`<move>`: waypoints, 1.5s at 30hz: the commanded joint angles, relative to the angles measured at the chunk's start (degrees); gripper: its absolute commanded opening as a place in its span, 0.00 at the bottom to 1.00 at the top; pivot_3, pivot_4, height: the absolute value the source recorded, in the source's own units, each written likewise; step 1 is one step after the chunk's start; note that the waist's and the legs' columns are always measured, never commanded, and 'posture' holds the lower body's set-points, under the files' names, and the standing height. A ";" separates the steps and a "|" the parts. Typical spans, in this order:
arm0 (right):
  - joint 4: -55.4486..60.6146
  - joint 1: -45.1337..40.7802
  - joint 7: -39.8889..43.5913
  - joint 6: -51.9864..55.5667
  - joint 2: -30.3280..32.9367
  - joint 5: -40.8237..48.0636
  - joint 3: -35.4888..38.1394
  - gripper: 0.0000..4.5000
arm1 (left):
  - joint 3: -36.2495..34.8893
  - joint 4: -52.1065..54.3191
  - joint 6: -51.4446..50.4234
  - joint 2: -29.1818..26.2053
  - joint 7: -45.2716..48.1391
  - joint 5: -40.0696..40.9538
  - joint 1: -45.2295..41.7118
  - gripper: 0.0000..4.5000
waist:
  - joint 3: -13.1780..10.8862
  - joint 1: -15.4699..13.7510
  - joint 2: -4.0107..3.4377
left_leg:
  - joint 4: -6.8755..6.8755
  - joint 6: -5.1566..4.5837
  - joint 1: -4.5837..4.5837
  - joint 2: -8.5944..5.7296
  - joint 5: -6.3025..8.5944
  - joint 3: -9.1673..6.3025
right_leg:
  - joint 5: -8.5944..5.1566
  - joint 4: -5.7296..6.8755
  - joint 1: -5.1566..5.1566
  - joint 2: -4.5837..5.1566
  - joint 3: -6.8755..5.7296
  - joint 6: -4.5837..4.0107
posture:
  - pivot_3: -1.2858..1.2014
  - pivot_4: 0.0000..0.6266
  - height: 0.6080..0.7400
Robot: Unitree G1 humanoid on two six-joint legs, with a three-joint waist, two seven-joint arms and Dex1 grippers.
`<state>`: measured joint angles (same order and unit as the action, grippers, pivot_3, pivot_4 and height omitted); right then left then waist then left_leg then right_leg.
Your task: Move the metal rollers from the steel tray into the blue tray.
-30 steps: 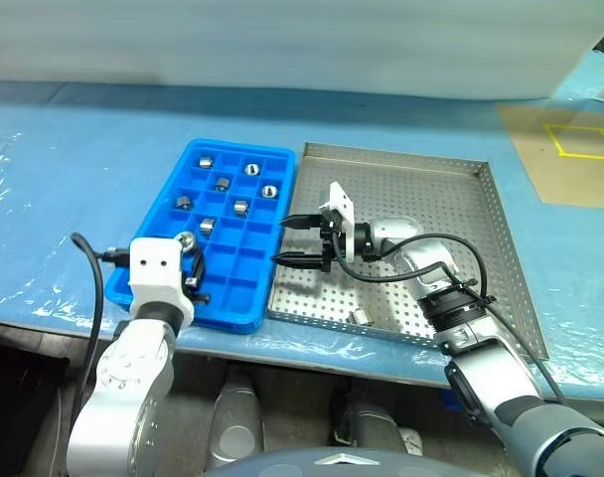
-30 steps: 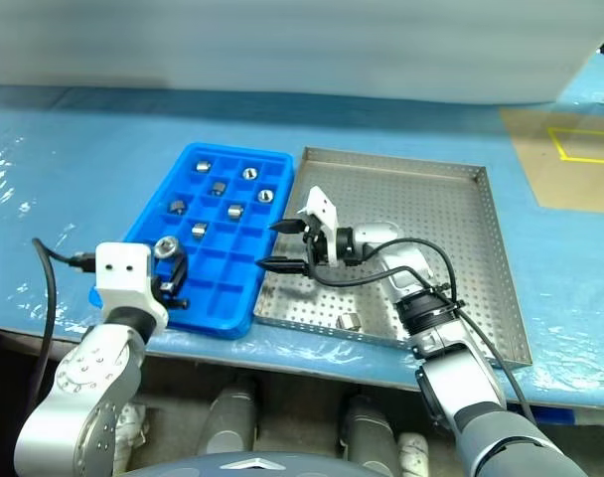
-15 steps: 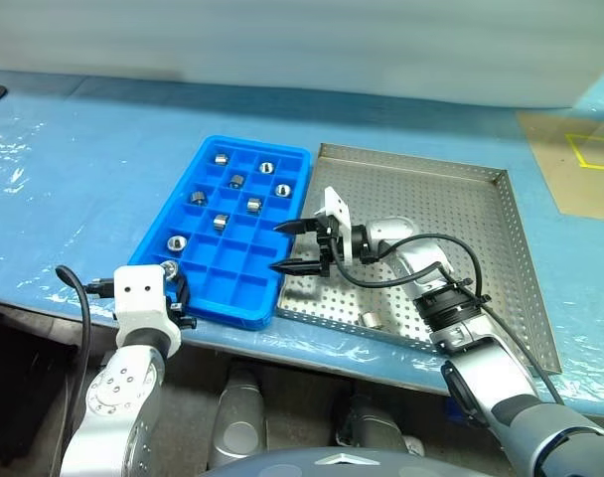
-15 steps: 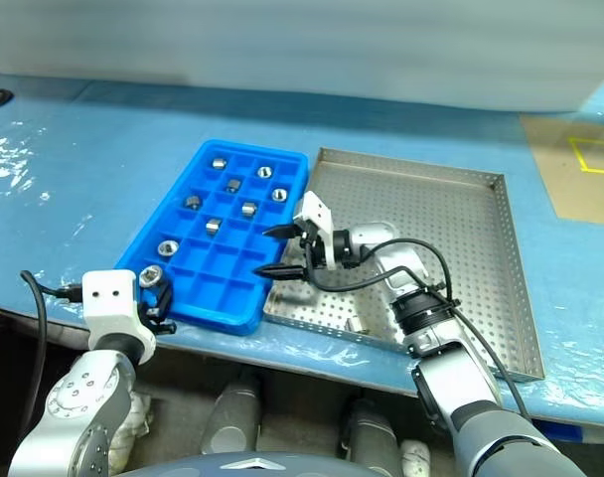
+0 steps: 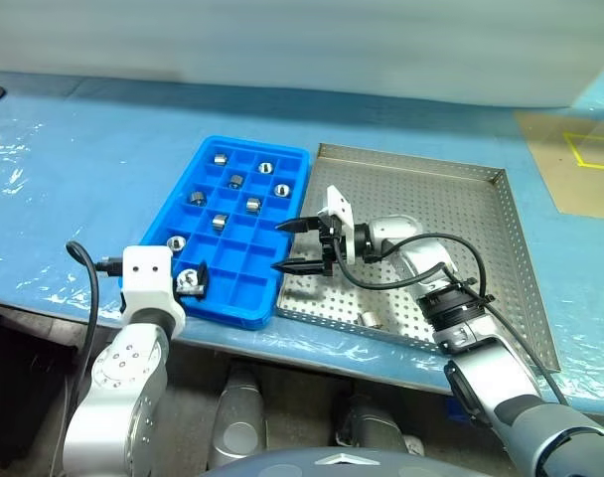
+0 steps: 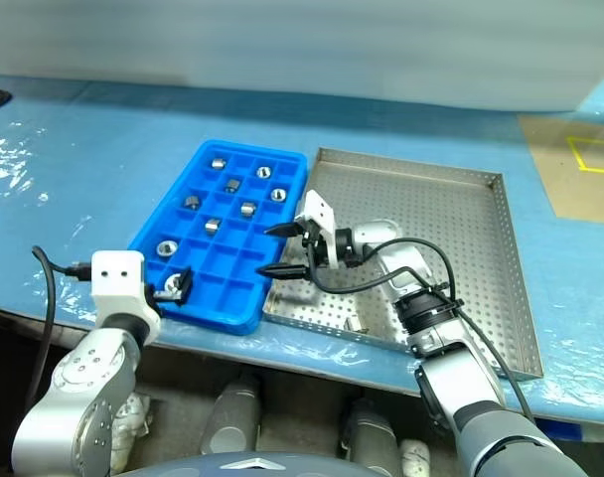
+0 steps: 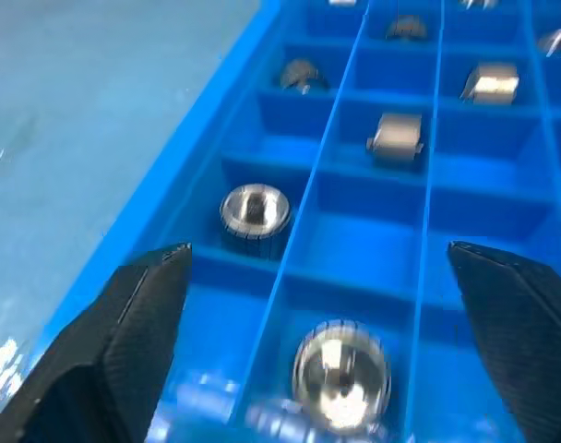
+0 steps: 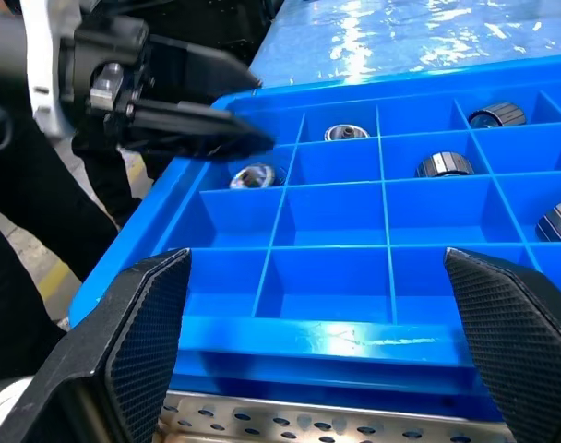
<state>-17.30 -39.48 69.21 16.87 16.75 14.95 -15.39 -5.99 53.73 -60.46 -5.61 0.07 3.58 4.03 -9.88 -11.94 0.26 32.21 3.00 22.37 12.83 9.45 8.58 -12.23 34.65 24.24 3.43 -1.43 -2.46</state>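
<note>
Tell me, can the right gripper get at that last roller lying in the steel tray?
Probably yes. The right gripper is open and empty over the steel tray's left edge, and the roller lies loose nearby on the perforated floor with nothing over it.

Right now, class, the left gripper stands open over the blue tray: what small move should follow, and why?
Probably reach the open right gripper back for the last roller in the steel tray. The left gripper stands open over a roller that looks already released into a near-corner compartment of the blue tray.
</note>
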 commanded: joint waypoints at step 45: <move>33.09 2.94 -14.65 69.46 24.91 19.11 2.77 1.00 | 15.85 -33.83 42.17 -19.02 46.09 11.66 -24.39 0.99 | 0.09 7.86 -0.14 | 0.02 0.45 -0.53 -0.02 -0.27 0.17 | 0.05 0.36 -0.20 -0.06 0.28 -0.06 | 0.48 0.24 1.00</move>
<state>14.60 -35.36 55.87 86.73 40.99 33.93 -12.58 9.57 18.82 -19.75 -24.56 46.01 15.19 -19.51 -9.79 -4.08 0.12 32.24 3.46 21.82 12.81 9.17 8.76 -12.18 35.04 24.04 3.36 -1.14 -2.52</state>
